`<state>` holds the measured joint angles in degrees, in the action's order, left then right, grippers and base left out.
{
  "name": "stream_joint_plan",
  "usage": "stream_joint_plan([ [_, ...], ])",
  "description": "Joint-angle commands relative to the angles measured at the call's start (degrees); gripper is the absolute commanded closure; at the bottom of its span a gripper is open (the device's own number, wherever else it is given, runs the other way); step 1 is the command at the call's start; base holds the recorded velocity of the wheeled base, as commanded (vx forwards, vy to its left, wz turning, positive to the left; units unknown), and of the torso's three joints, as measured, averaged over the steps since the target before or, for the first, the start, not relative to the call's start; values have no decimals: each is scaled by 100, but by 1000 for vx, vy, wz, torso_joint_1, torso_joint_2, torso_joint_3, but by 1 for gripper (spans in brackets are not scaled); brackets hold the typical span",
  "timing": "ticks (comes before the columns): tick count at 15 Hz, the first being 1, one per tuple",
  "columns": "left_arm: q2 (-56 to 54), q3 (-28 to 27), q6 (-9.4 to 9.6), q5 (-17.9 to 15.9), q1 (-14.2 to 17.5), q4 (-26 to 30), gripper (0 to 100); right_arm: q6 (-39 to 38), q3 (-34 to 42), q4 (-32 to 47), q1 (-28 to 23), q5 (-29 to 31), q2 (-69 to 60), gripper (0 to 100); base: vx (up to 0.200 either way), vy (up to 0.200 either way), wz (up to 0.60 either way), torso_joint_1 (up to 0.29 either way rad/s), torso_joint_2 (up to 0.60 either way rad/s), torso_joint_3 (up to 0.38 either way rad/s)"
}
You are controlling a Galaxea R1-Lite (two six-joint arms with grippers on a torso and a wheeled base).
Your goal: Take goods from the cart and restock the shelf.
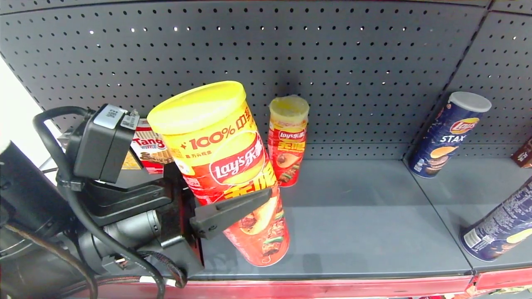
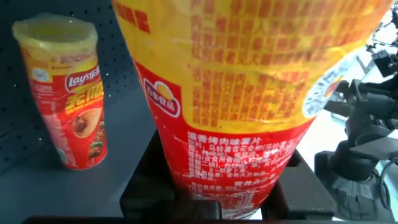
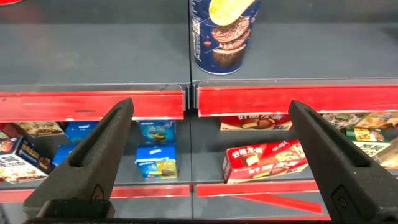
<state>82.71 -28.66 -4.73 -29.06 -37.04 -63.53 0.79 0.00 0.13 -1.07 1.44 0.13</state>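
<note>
Presently left gripper holds can near shelf edge

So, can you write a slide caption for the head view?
Left gripper holds a tilted chip can over the grey shelf, a matching can standing behind it.

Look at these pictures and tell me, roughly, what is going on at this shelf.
The left gripper is shut on a red-and-yellow chip can, held tilted above the front of the shelf. A matching can stands upright at the back, by the pegboard. A blue can and a second blue can sit on the next section to the right. The right gripper is open, facing a red shelf edge.
</note>
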Motion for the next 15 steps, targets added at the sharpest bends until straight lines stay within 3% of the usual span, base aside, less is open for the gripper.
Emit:
stream_joint_plan([
  [1,-18,-43,-2,-12,-23,103,100,79,-18,13,11,-3,31,0,0,0,0,0,0,0],
  [5,-185,-8,25,-12,12,684,100,97,-9,4,28,-38,48,0,0,0,0,0,0,0],
  [8,-739,-122,34,-3,399,2099,100,97,-9,4,-16,32,57,0,0,0,0,0,0,0],
  [9,-827,-175,42,-3,460,2336,100,97,-18,4,-16,58,57,0,0,0,0,0,0,0],
  [13,-827,-333,60,-12,627,2336,100,-44,-18,4,-33,340,118,0,0,0,0,0,0,0],
  [15,-713,-333,148,-3,724,2169,100,439,-9,-13,-86,173,206,0,0,0,0,0,0,0],
])
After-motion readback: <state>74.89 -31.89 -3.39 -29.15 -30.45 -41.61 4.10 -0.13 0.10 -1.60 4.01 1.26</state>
